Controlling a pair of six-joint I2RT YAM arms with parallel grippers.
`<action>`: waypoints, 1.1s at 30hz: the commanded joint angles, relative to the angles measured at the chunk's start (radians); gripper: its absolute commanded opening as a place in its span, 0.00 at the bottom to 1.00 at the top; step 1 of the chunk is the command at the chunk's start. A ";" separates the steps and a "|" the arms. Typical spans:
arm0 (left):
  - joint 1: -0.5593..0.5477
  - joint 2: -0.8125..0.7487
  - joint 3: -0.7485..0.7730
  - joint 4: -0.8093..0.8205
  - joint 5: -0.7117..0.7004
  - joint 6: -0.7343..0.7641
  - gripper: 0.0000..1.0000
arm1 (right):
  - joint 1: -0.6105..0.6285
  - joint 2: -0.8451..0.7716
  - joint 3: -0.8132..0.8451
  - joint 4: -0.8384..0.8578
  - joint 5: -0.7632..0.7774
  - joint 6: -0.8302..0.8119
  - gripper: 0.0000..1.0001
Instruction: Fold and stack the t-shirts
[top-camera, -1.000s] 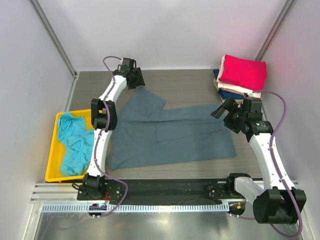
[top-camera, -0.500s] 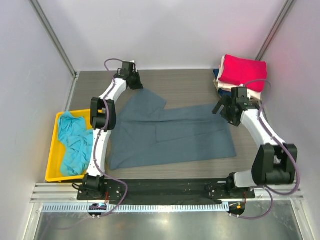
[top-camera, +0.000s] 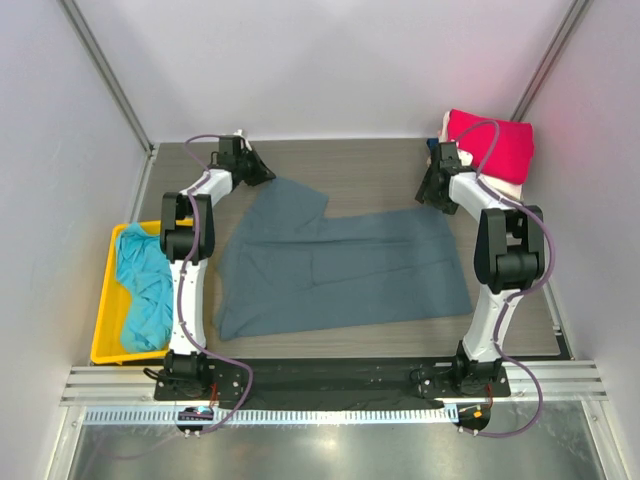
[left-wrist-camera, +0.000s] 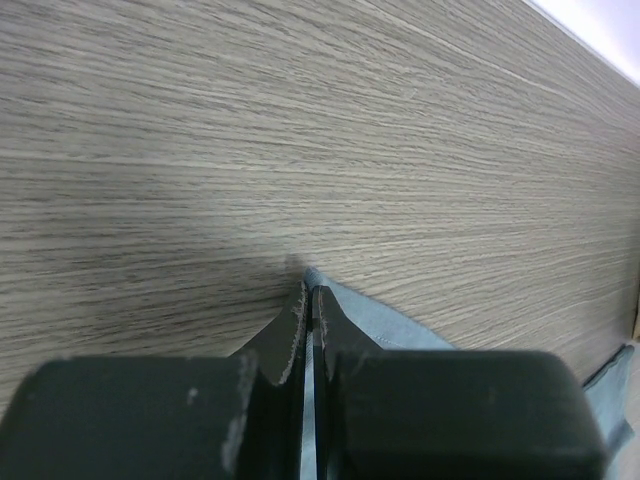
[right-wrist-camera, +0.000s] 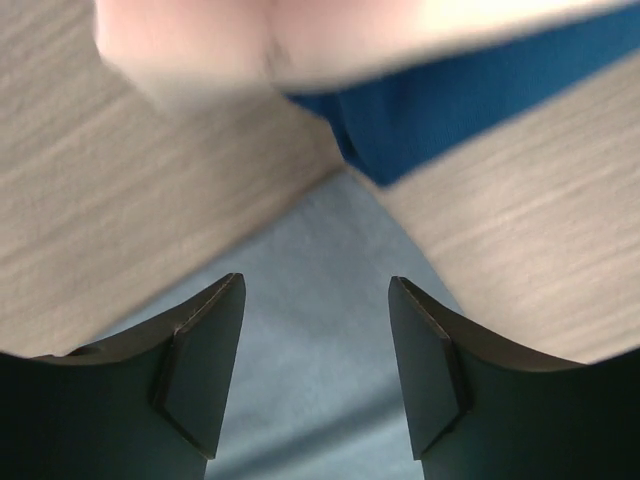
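1. L end effector pinched together on grey-blue tee corner, 11 o'clock edge.
2. R end effector fingers apart over tee's 1 o'clock corner, just beside folded stack.
3. Bench wood shows btwn them, 12 o'clock.

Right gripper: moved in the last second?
Yes. The right gripper moved away toward the folded stack, now over the grey-blue shirt's far right corner.

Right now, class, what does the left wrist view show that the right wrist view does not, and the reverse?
Only the left wrist view shows the left pincer, shut on a corner of the grey-blue t-shirt. Only the right wrist view shows the right pincer, open above that cloth, and the navy t-shirt under a blurred cream t-shirt. Both show the grey-blue t-shirt on the wooden table.
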 joint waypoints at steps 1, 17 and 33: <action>-0.003 0.031 -0.015 -0.031 -0.010 -0.007 0.00 | -0.004 0.039 0.082 0.026 0.089 -0.026 0.65; 0.004 0.039 -0.012 -0.026 0.004 -0.017 0.00 | 0.015 0.192 0.087 0.084 0.096 -0.011 0.38; 0.002 -0.125 -0.082 -0.060 -0.007 -0.071 0.00 | 0.033 0.047 -0.036 0.072 0.091 0.012 0.02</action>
